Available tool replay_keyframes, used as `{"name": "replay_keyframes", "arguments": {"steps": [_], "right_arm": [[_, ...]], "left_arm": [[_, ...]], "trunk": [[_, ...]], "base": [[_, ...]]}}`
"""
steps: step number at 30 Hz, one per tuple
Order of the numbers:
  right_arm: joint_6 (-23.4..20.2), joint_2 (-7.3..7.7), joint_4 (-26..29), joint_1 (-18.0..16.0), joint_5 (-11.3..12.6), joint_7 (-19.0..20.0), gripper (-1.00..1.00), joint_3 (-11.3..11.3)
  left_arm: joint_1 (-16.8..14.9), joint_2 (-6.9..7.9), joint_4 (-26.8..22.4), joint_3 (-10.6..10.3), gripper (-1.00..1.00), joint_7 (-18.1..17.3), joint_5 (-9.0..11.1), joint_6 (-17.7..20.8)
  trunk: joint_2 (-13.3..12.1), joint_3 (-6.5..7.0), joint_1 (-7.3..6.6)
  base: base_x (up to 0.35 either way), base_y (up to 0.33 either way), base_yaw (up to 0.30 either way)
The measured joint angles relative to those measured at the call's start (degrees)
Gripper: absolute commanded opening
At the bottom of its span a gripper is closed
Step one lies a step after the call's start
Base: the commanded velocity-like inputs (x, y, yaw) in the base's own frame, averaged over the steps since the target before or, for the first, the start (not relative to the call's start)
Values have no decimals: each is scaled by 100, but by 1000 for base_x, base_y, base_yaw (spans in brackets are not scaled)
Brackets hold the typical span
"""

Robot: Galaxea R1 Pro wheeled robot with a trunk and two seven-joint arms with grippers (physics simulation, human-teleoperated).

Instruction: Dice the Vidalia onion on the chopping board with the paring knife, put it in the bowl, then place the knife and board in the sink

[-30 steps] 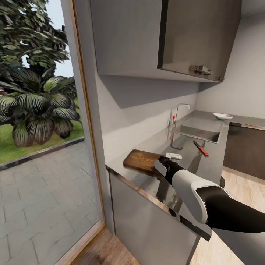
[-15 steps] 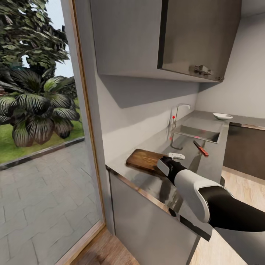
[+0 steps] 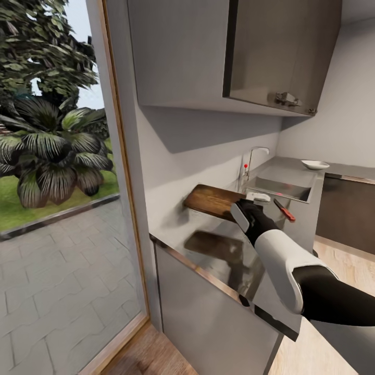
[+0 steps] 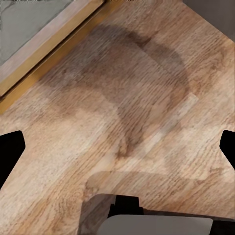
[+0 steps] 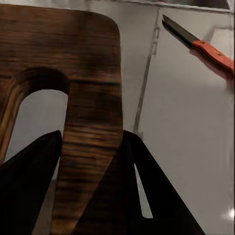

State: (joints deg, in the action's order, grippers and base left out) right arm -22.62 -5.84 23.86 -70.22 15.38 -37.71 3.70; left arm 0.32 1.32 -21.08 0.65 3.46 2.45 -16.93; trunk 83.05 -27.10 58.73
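My right gripper (image 3: 244,207) is shut on the handle end of the brown wooden chopping board (image 3: 213,200), which hangs level above the grey countertop (image 3: 208,245) and casts a shadow on it. In the right wrist view the board (image 5: 93,73) sits between the dark fingers (image 5: 147,181), beside its oblong slot. The red-handled paring knife (image 3: 284,209) lies on the grey countertop beyond the board, also seen as the knife (image 5: 205,49). Behind it is the sink (image 3: 278,188) with its chrome tap (image 3: 253,156). The white bowl (image 3: 315,164) stands at the far end. My left gripper (image 4: 117,152) is open over wooden floor.
A wall cabinet (image 3: 281,52) hangs over the sink with its door closed. A glass door (image 3: 57,156) to a garden is on the left. The counter's front edge (image 3: 208,276) runs just below my right arm. Dark cabinets (image 3: 344,213) stand at the right.
The right gripper has lifted the chopping board off the countertop and carried it up and toward the sink. The knife and bowl stay put.
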Motion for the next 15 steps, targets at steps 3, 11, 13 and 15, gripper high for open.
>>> {"name": "replay_keyframes", "arguments": {"steps": [3,11,13,15], "right_arm": [[-127,55,204,3,47,6,-100,49],[-173,217,241,4,38,333,-100,85],[-178,239,224,4,-83,440,-100,85],[-187,254,206,4,-270,501,-100,84]], "left_arm": [[0,0,0,0,100,0,0,-24],[-1,0,-1,0,100,0,1,-32],[0,0,-1,0,100,0,-2,-35],[0,0,8,2,100,0,0,-39]], "trunk": [[0,-1,0],[0,-1,0],[0,-1,1],[0,-1,2]], "base": [[0,0,0],[-6,0,0],[-85,0,0],[-153,-7,0]]}}
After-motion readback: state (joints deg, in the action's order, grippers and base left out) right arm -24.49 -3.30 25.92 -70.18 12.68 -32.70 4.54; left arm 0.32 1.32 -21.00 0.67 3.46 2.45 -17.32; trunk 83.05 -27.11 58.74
